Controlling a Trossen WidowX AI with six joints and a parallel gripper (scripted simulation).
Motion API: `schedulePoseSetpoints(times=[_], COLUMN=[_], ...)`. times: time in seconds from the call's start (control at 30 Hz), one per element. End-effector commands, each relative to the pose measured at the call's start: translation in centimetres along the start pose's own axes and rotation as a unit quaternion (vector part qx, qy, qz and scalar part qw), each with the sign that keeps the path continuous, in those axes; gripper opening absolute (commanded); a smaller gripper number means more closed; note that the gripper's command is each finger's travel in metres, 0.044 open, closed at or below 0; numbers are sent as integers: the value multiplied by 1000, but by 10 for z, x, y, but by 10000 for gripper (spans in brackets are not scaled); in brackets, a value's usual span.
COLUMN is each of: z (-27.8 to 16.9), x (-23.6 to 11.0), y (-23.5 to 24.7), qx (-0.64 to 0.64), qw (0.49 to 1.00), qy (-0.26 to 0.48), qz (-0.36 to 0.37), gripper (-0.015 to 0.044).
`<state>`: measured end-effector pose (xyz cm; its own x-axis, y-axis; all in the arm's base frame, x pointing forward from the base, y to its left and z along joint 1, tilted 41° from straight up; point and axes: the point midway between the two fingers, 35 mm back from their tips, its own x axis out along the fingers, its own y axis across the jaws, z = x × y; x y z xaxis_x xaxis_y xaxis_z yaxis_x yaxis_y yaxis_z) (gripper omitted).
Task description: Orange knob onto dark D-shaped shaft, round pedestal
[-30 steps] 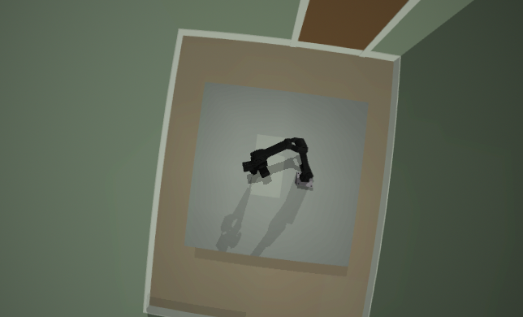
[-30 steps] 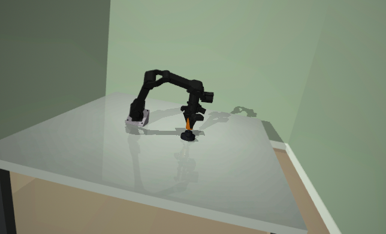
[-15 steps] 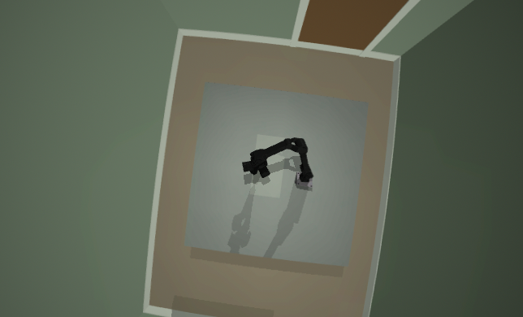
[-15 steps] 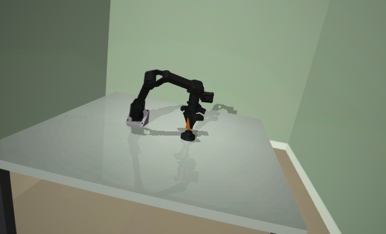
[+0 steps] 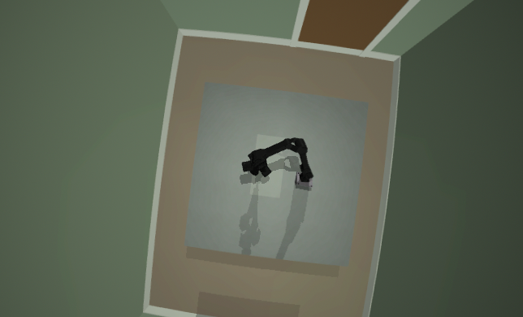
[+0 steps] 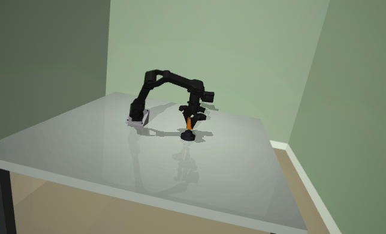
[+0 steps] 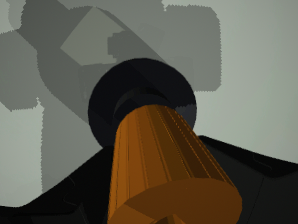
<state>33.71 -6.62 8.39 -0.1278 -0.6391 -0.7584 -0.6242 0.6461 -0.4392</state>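
Observation:
The orange knob (image 6: 189, 123) (image 7: 155, 150) stands upright, held between the fingers of my gripper (image 6: 189, 122), which is shut on it. The knob is directly above the round dark pedestal (image 6: 187, 136) (image 7: 102, 107), with its lower end at the narrow dark top part of the pedestal. In the wrist view the knob covers the shaft, so its flat side and how far the knob sits over it are hidden. In the top view the arm hides both knob and pedestal.
The pedestal stands on the grey table (image 5: 224, 122) (image 6: 75, 150). The arm's base (image 5: 304, 180) (image 6: 137, 118) is fixed to the table, left of the pedestal in the exterior view. Shadows of the arm fall across the tabletop.

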Motion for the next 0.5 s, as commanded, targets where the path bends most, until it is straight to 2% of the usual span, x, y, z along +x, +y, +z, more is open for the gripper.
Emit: schedulePoseSetpoints(times=[0.0, 0.47], z=[0, -2], x=[0, 3], y=[0, 2], qx=[-6, -6], qw=[1000, 1000], qy=[-2, -2], qz=[-1, -1], gripper=[0, 0])
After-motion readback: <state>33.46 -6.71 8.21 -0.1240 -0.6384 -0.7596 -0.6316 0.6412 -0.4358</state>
